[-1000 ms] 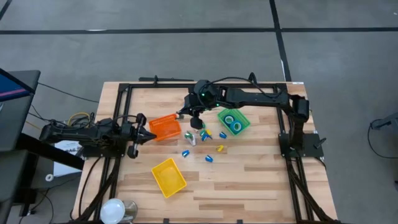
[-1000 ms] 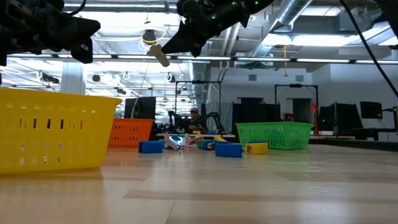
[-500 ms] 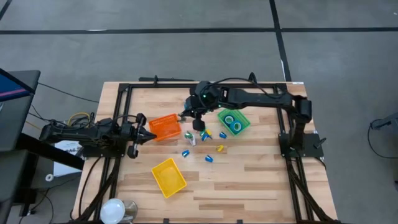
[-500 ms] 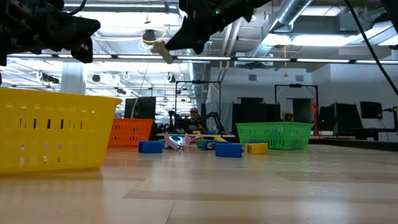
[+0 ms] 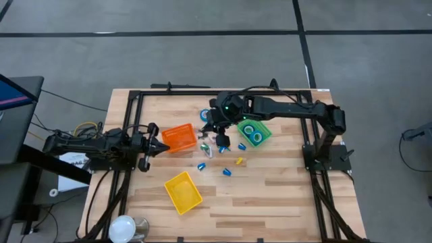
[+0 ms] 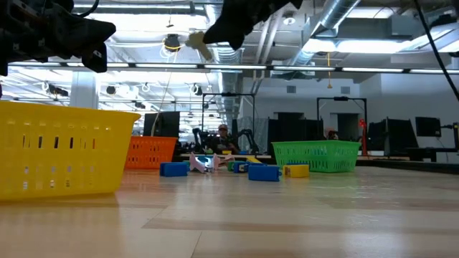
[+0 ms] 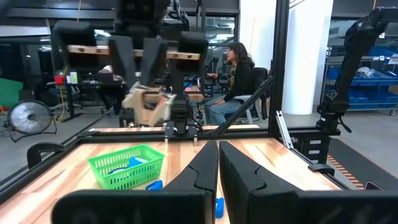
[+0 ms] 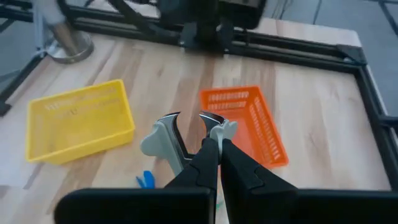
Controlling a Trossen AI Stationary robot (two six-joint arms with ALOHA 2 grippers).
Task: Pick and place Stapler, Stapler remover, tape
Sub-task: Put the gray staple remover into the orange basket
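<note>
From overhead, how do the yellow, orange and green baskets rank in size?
1. yellow basket, largest.
2 and 3. orange basket and green basket look about alike, and the arm partly covers the green one, so I won't rank them.

The high view looks straight down from well above, taking in the whole desk (image 5: 270, 196), its black frame and the grey floor around it. The low view sits at desk-top height, close beside the yellow bin (image 6: 61, 147), facing level across the wood into the room behind. The left wrist view looks forward past its own fingers (image 7: 214, 171) along the desk toward the green bin (image 7: 127, 165) and a seated person (image 7: 239, 81). The right wrist view looks down from above the desk onto the orange bin (image 8: 245, 124) and yellow bin, which the high and low views also share.
</note>
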